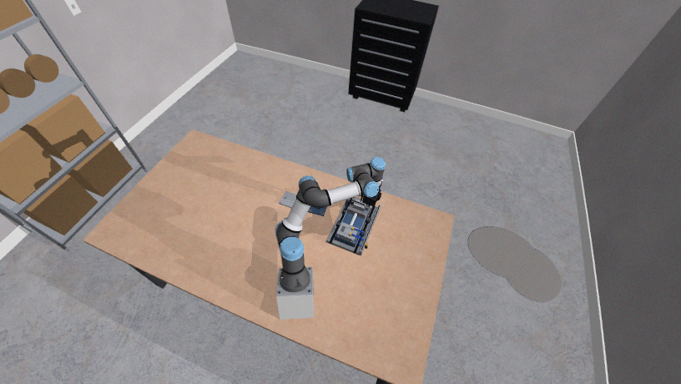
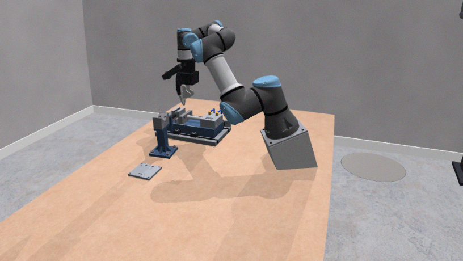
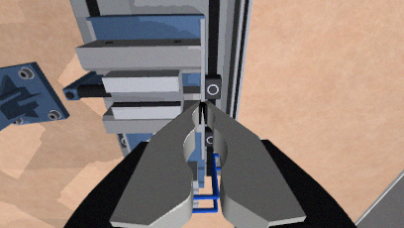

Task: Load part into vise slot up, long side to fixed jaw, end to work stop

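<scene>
grey wall [image 1: 305, 33] [image 2: 259, 64] behind counter [image 1: 229, 267] [image 2: 97, 207] [image 3: 317, 74]. infeed plate [image 2: 144, 171] bare. part [image 2: 180, 109] [image 3: 144, 83] apparently in vise [image 1: 354, 220] [image 2: 210, 130] [image 3: 149, 27], near work stop [image 3: 91, 90]. gripper [image 1: 372, 198] [image 2: 184, 102] [image 3: 202, 103]: jaws closed, nothing held. loading likely nearly complete; remaining: confirm slot orientation, seating, both contacts.

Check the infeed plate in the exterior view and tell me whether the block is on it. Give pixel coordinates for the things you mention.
No, the infeed plate [image 2: 144, 171] lies flat on the table with no block on it.
</scene>
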`<state>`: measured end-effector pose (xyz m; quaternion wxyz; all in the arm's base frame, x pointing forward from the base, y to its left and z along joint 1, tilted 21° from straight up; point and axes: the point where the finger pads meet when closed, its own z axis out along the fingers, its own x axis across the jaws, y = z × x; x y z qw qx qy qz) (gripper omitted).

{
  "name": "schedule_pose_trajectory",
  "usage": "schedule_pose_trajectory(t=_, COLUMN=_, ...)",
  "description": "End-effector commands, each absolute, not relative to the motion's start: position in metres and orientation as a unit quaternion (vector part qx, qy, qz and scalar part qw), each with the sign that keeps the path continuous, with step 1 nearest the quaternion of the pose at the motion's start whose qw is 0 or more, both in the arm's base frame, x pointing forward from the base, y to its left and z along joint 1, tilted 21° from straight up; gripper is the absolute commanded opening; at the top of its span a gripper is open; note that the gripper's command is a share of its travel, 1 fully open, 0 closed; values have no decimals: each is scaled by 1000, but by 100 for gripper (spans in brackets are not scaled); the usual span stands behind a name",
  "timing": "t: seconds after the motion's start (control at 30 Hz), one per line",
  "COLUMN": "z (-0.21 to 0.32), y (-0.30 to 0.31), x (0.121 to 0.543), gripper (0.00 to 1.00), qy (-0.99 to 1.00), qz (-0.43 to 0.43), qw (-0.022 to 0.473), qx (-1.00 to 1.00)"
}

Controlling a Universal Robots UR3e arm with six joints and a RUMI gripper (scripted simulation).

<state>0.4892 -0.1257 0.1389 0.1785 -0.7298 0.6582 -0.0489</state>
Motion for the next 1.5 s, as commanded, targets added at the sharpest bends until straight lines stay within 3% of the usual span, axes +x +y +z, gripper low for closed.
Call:
schedule_pose_trajectory(t=0.0, z=150, y=-128, x=486, gripper=0, qy=658, qz=-50, qw=178, qx=-730)
schedule_pose_trajectory(t=0.67, z=185, y=-136, x=475, gripper=0, qy=658, qz=-50, qw=178, qx=-730)
schedule_pose_trajectory(t=1.47, z=188, y=-136, x=474, gripper=0, qy=658, qz=-50, qw=178, qx=-730)
